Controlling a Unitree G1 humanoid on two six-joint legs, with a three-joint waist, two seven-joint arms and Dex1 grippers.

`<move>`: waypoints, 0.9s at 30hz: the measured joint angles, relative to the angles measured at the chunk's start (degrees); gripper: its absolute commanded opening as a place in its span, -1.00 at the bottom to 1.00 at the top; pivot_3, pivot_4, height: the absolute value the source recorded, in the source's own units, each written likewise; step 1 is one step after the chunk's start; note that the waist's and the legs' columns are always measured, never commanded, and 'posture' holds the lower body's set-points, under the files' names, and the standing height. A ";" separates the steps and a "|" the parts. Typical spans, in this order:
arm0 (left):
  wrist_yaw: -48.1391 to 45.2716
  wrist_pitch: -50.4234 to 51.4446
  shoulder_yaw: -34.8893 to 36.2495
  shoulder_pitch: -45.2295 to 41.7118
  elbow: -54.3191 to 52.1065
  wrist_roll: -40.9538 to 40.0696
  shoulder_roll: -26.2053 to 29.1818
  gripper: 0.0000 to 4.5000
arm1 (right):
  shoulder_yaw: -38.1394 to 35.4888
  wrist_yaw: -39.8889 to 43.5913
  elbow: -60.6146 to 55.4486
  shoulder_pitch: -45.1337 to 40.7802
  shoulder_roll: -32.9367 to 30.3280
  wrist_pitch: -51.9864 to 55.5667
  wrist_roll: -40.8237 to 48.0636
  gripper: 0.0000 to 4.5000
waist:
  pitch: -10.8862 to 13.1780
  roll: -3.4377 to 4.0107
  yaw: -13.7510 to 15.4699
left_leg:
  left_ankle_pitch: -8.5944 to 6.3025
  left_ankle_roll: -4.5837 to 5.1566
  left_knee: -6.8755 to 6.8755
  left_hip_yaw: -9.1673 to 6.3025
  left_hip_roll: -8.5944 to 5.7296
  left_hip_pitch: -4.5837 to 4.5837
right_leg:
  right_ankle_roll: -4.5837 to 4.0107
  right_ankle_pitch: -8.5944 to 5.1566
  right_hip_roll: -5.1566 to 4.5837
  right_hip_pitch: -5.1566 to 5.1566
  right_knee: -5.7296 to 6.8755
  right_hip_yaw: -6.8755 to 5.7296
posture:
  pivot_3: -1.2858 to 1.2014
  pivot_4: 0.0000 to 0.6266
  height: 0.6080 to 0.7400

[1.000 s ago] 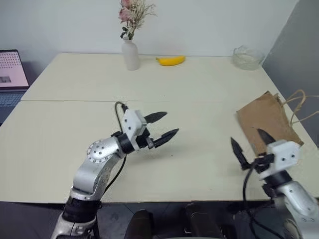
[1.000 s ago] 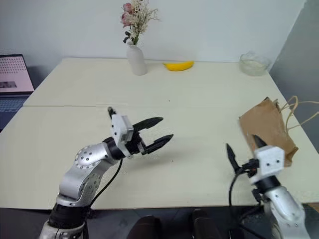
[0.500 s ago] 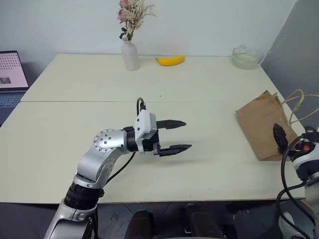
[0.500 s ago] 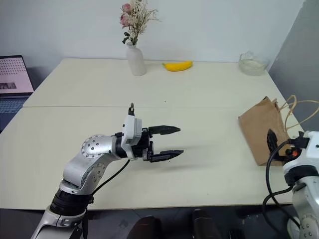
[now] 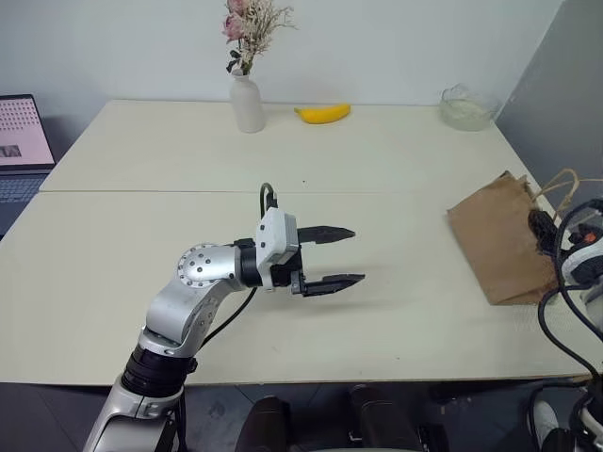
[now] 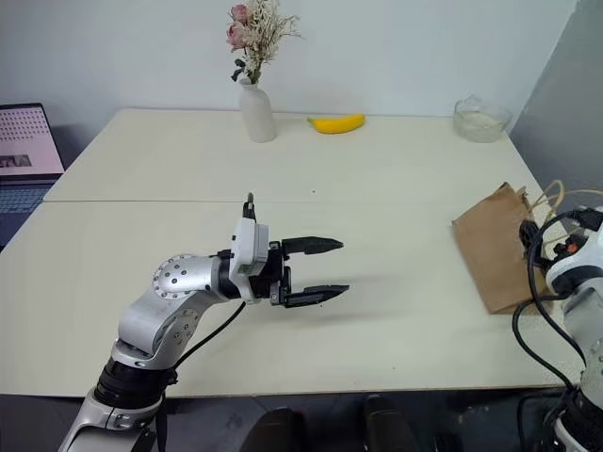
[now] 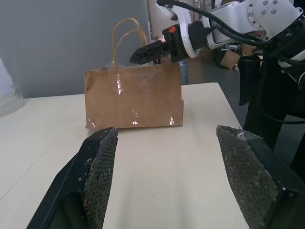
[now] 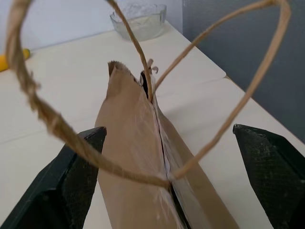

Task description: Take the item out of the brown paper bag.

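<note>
Brown paper bag stands upright near the table's right edge, mouth and cord handles facing up; item not visible. Right gripper at the bag's 3 o'clock, at the handle, jaws wide open astride it, empty. Left gripper at the bag's 9 o'clock, well apart, jaws apart, empty.
</note>
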 measured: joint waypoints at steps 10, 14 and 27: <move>0.39 1.22 0.00 -0.18 -0.25 -0.01 -0.05 0.56 | 0.06 0.24 3.08 -3.39 -1.07 -0.63 -0.52 0.09 | 0.00 0.00 0.01 | 0.00 0.00 0.00 0.01 0.00 -0.01 | 0.00 0.00 0.01 0.00 -0.01 0.00 | 0.03 -0.52 1.00; 0.41 1.30 0.00 -0.44 -0.27 -0.01 -0.04 0.56 | 0.19 0.48 3.59 -3.75 -1.46 -1.38 -0.70 -0.57 | 0.00 0.00 0.00 | 0.00 0.00 0.00 0.01 0.00 -0.01 | 0.00 0.00 0.01 0.00 -0.02 0.00 | 0.03 -0.52 1.00; 4.71 4.15 2.06 0.14 -2.32 -1.38 -0.01 0.56 | 12.29 8.98 5.21 -0.52 -12.02 -12.50 -11.25 -0.99 | 0.03 0.05 -0.11 | 0.00 0.00 -0.01 0.07 0.01 0.00 | 0.01 0.00 0.00 -0.03 -0.03 0.06 | 0.03 -0.52 1.00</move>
